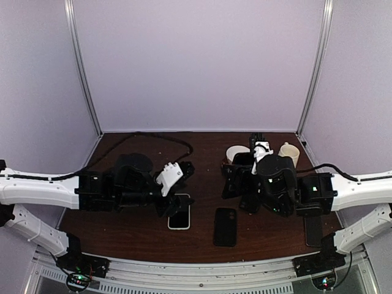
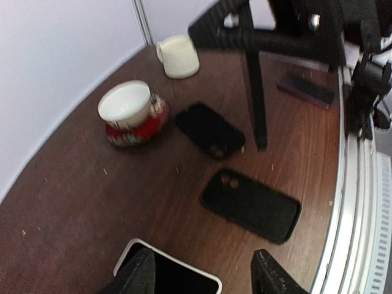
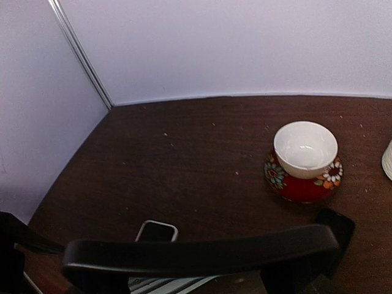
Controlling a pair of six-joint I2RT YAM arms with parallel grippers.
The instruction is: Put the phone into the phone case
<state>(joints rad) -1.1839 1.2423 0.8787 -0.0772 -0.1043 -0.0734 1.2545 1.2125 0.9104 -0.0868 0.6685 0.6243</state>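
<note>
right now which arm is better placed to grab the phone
Left. The left gripper is open right over the phone, a finger on each side; the right arm is farther off, by the bowl.

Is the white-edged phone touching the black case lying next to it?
Apart. The overhead view shows a strip of bare table between the phone and the black case. The left wrist view shows the same gap.

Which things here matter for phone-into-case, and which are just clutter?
Job:
- phone
- black case
- second case, near the bowl

Lying about:
- bowl
- cup
- dark slab by the right base; can't tell what it is
</note>
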